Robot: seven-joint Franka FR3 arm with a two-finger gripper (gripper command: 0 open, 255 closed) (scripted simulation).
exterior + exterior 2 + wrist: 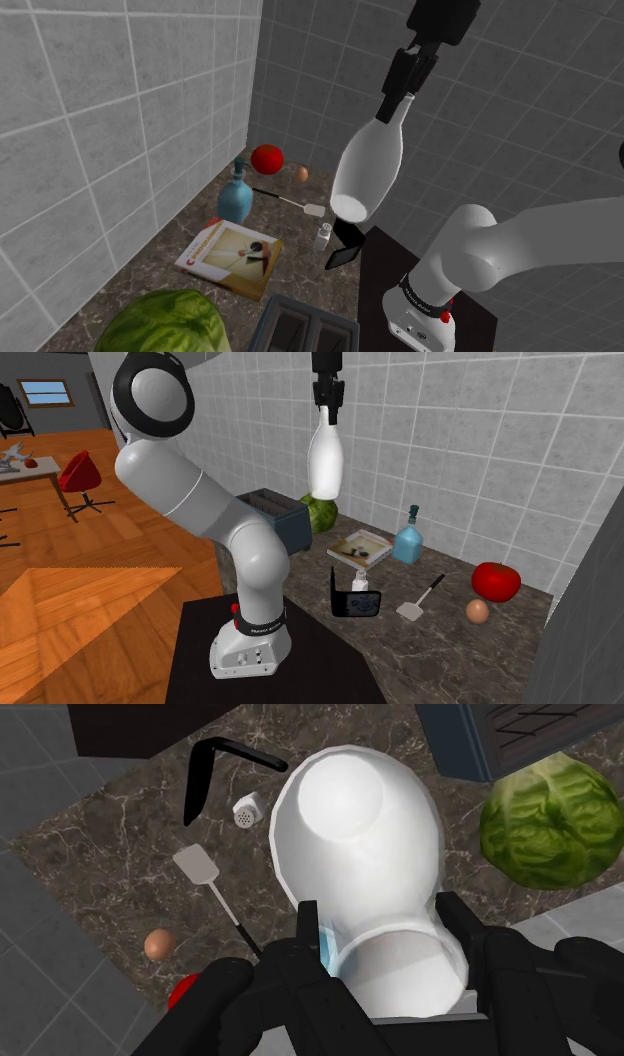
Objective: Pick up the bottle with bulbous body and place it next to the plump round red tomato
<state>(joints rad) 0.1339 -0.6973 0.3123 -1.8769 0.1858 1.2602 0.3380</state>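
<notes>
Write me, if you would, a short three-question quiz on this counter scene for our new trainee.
1. True or false: the egg lies closer to the tomato than the book does.
2. Pick one: the fingers clasp the white bottle by its A) neck, B) base, C) middle.
3. Short answer: what colour is the small bottle standing on the counter next to the book?

Key: 1 true; 2 A; 3 blue.
</notes>
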